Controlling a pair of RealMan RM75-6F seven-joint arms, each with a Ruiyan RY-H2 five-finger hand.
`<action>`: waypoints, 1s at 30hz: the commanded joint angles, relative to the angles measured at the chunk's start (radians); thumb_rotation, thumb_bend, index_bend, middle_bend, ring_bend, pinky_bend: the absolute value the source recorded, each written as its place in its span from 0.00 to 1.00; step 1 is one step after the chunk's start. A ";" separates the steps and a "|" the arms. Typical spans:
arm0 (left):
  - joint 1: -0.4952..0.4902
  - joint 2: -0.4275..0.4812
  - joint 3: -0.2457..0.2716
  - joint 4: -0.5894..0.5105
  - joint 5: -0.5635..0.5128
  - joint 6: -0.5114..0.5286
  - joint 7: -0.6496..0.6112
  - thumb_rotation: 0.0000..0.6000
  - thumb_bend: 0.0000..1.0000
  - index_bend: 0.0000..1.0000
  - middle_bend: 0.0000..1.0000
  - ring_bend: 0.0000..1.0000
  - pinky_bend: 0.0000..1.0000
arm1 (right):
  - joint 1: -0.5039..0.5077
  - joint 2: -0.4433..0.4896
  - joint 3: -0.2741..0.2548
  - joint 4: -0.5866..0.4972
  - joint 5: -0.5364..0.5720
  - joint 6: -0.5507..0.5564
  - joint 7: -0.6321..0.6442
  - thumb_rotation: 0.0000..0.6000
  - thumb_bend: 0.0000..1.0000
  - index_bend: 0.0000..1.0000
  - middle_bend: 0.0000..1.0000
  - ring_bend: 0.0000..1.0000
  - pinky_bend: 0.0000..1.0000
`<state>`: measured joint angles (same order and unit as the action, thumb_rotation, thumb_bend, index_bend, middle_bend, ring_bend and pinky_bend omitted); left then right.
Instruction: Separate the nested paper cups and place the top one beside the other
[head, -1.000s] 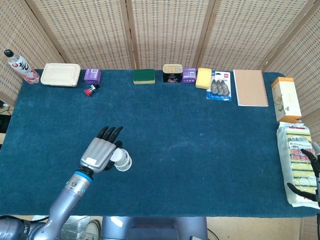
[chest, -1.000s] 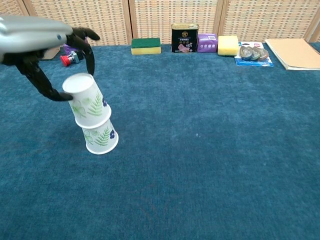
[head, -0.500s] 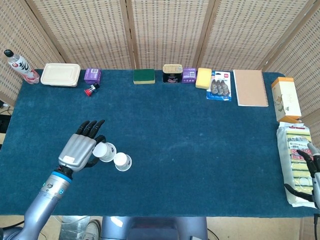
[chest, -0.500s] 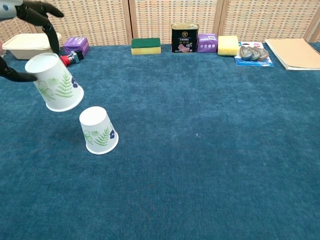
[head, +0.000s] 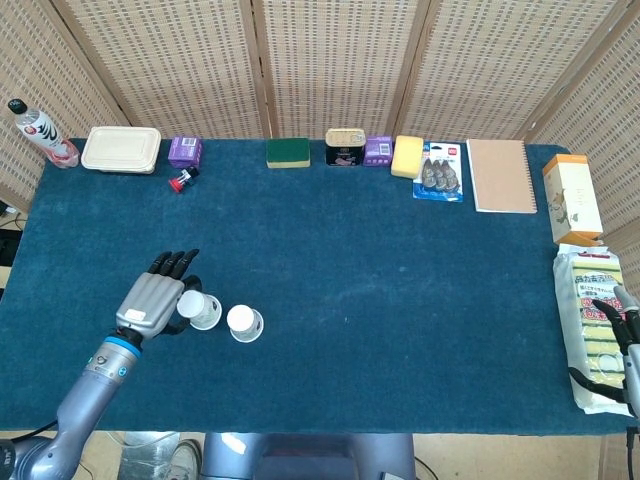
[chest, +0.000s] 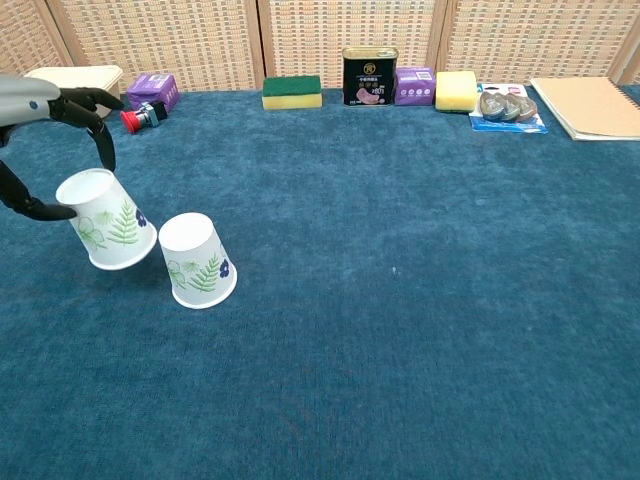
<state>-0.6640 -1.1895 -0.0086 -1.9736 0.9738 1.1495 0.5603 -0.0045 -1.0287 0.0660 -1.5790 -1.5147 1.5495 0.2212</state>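
Observation:
Two white paper cups with a green leaf print are apart on the blue table. One cup (chest: 197, 259) (head: 243, 323) stands upside down on the cloth. Just to its left my left hand (head: 152, 303) (chest: 45, 110) holds the other cup (chest: 106, 232) (head: 199, 309) upside down and tilted, its rim close to the cloth or touching it. The two cups nearly touch in the chest view. My right hand (head: 626, 340) hangs at the table's right edge beside a yellow packet, fingers apart, holding nothing.
Along the far edge lie a bottle (head: 38, 132), food box (head: 121, 149), purple box (head: 185, 151), red cap (head: 180, 181), sponge (head: 288, 152), tin can (head: 345, 146), yellow sponge (head: 407, 156), clips pack (head: 439, 171) and notebook (head: 501, 175). A carton (head: 572, 198) and a packet (head: 594, 325) lie right.
My left hand lifted the top cup off the lower one, carried it left, and is lowering it to the table beside the other cup.

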 joint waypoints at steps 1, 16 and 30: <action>0.001 -0.020 0.005 0.020 -0.007 -0.010 0.010 1.00 0.24 0.38 0.00 0.00 0.04 | -0.001 0.001 0.000 0.000 -0.001 0.003 0.004 1.00 0.07 0.14 0.00 0.00 0.00; -0.009 -0.086 -0.008 0.062 -0.027 -0.017 0.061 1.00 0.24 0.38 0.00 0.00 0.04 | -0.002 0.004 0.002 0.002 0.004 0.004 0.012 1.00 0.07 0.14 0.00 0.00 0.00; -0.014 -0.109 -0.013 0.057 -0.047 0.004 0.117 1.00 0.24 0.38 0.00 0.00 0.04 | -0.006 0.008 0.004 0.002 0.006 0.009 0.020 1.00 0.07 0.14 0.00 0.00 0.00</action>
<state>-0.6771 -1.2972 -0.0218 -1.9151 0.9286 1.1505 0.6744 -0.0102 -1.0209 0.0699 -1.5775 -1.5085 1.5581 0.2413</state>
